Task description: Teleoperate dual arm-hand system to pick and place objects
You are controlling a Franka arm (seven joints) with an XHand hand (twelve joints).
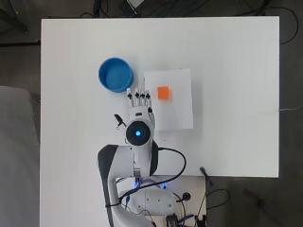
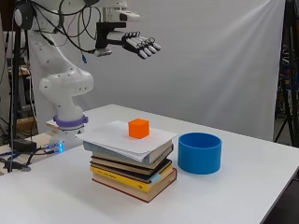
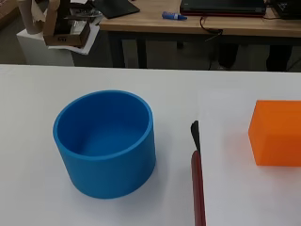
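- Overhead view: the blue bowl (image 1: 116,74) stands on the white table (image 1: 227,56) just beside the white sheet (image 1: 175,113), holding nothing. The orange cube (image 1: 163,92) sits on that sheet. The hand (image 1: 138,100), fingers straight and slightly spread, holds nothing at the sheet's edge nearest the bowl.
- Side view: the sheet tops a stack of books (image 2: 133,172) (the bowl's inside is hidden here), and the hand (image 2: 140,45) hangs high above the stack.
- Wrist view: the bowl (image 3: 106,143) is empty; the cube (image 3: 275,133), beside it, is cut off by the edge.
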